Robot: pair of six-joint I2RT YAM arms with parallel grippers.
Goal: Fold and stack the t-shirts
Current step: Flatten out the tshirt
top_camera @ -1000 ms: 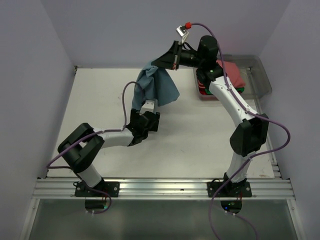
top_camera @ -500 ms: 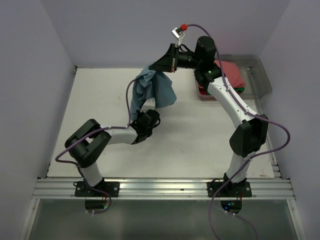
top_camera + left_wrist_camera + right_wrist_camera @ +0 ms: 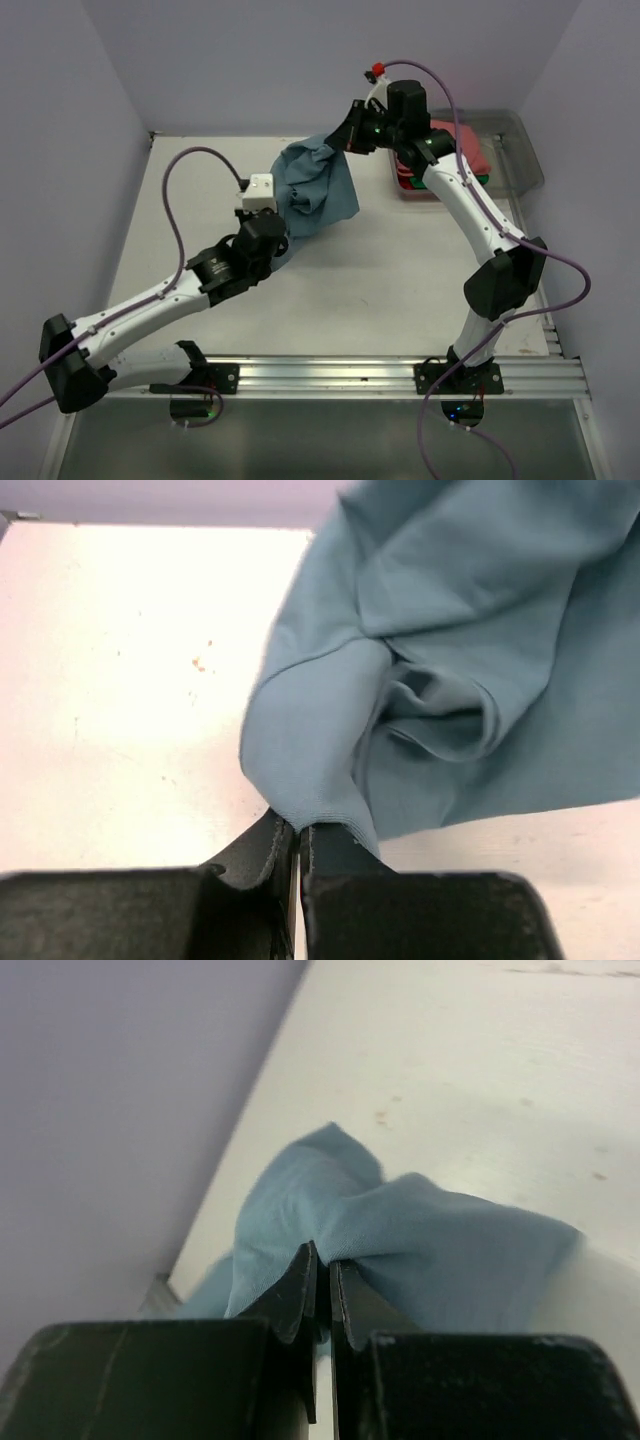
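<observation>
Hanging slate-blue t-shirt [image 3: 318, 186], left jaws pinching its lower edge, right jaws clamping its top

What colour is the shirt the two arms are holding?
Dusty slate-blue t-shirt; the left wrist view shows it best.

the slate-blue t-shirt [image 3: 450, 630] is soft matt knit cloth, finely ribbed along its hem and creased in loose folds. the tabletop [image 3: 120, 680] is a smooth matt white board with a few small brown specks. the left tool [image 3: 297, 832] and right tool [image 3: 323, 1258] are dull black and faintly grainy; blurred so close to the lens, they look like plastic. the bin [image 3: 522, 150] is clear glossy plastic. the rail [image 3: 330, 376] at the near edge is bare brushed metal.
</observation>
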